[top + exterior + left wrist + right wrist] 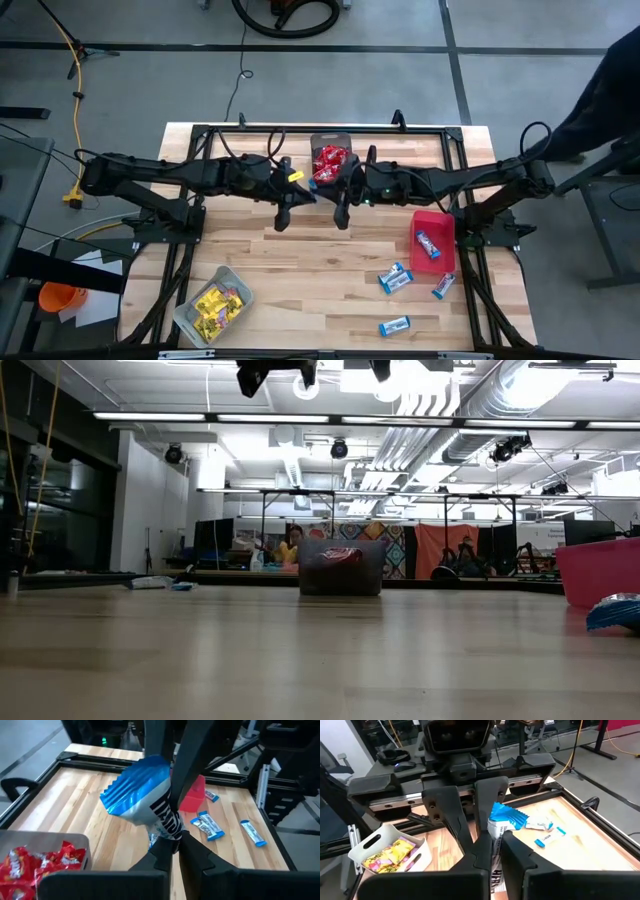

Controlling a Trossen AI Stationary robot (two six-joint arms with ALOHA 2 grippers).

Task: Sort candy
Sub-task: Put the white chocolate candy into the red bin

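Handing off mid-air above the surface's middle: left gripper (175, 845) and right gripper (492, 845) both have jaws clamped on one blue-and-white candy (142, 795). Left should release first, then right carries it to the red bin (433, 240).

**Both arms meet over mid-table, jaws closed**

I see my left arm reaching in from the left and my right arm from the right, wrists nearly meeting above the table's middle, well clear of the surface. My left gripper (176, 845) is clamped on a blue-and-white candy packet (142, 795). My right gripper (492, 851) is closed on that same packet's other end, fingers facing the left gripper's.
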